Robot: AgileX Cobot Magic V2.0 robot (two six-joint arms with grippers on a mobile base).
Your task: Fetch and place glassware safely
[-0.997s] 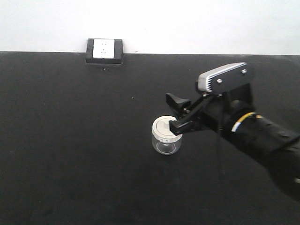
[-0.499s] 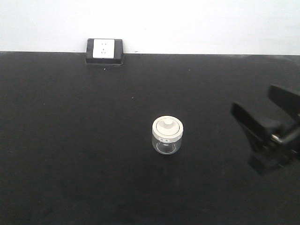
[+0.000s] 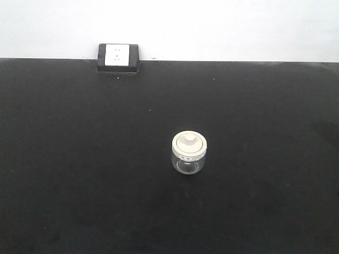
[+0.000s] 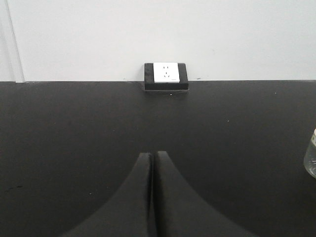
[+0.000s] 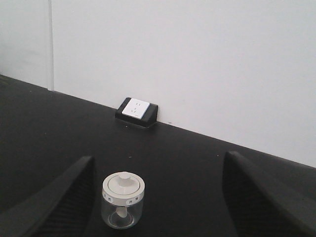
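The glassware, a small squat clear glass jar (image 3: 188, 153) with a cream-white knobbed lid, stands upright and alone on the black table (image 3: 79, 159). In the right wrist view the jar (image 5: 123, 200) sits ahead of my right gripper (image 5: 158, 170), nearer its left finger. That gripper is open wide and holds nothing. My left gripper (image 4: 152, 157) is shut and empty, its two black fingers pressed together. At the right edge of the left wrist view a sliver of the jar (image 4: 311, 158) shows. Neither arm appears in the front view.
A black block with a white socket face (image 3: 118, 57) sits at the table's far edge against the white wall. It also shows as the socket block (image 4: 166, 76) in the left wrist view and the socket block (image 5: 137, 111) in the right wrist view.
My right arm, which stood at the jar earlier, has drawn back to the right and left the front view. The jar has stayed in place.
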